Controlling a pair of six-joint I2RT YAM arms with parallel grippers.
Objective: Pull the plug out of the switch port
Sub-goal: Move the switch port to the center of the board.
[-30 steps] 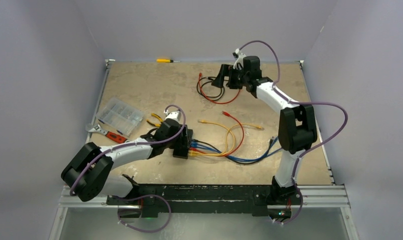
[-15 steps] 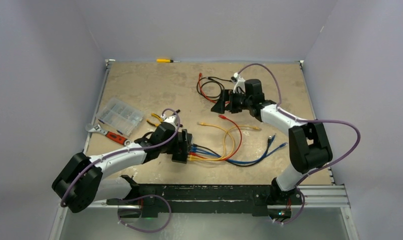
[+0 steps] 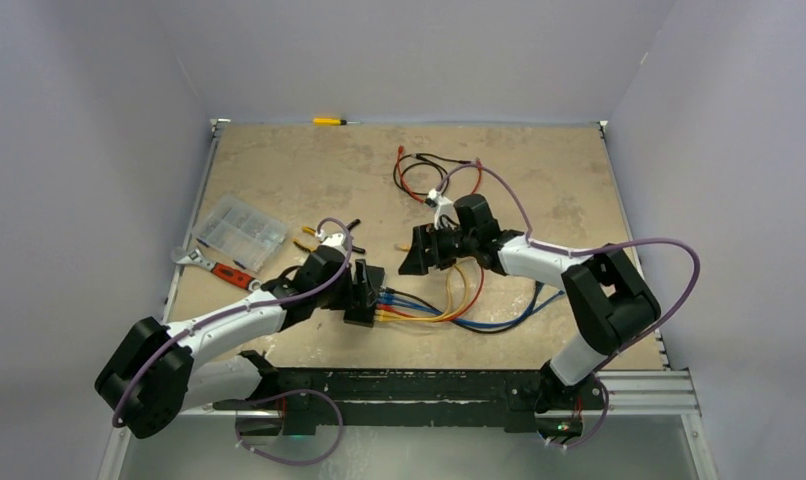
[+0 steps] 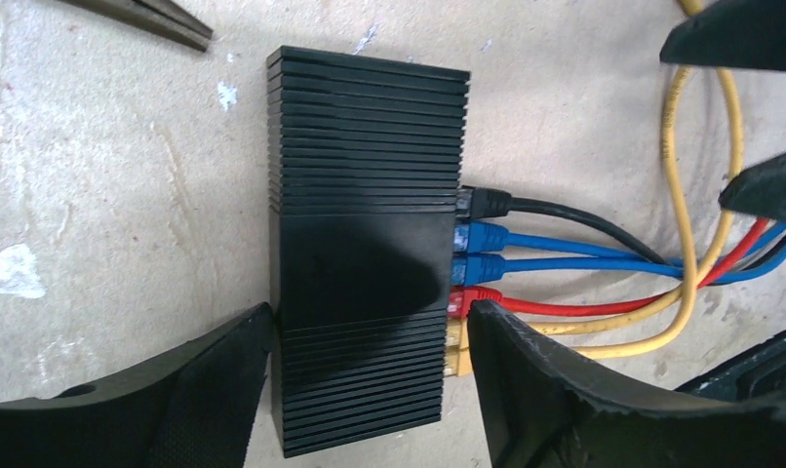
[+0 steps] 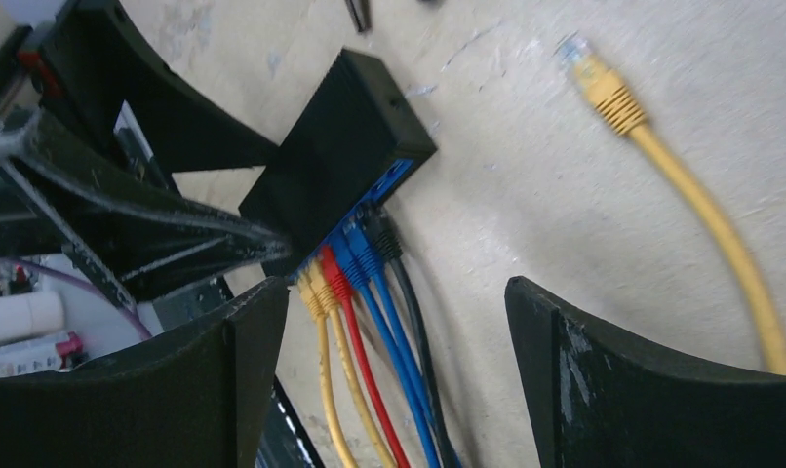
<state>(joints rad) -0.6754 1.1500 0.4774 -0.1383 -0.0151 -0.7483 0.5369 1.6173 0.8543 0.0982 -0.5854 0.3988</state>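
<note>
Lab robot bench: plain grey walls (image 3: 89,130), scuffed tabletop (image 3: 279,170), wrench (image 3: 219,268), screwdriver (image 3: 331,121), loose patch cables (image 3: 424,185).

The right gripper (image 5: 394,292) hangs with its two black fingers (image 5: 223,390) spread wide and nothing between them. Past the gap lies the black switch (image 5: 345,127), with a black plug (image 5: 384,239), two blue plugs (image 5: 355,249), a red plug (image 5: 329,271) and two yellow plugs (image 5: 309,288) in its ports. The left gripper (image 5: 277,200) straddles the switch's far end. A loose yellow cable (image 5: 682,195) lies to the right on the tabletop (image 5: 526,175).

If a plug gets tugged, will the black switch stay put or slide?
Likely slides: the switch looks small and flat, loose on the table. The left end effector straddling it should brace it. Its cables look floppy, offering little restraint.
</note>
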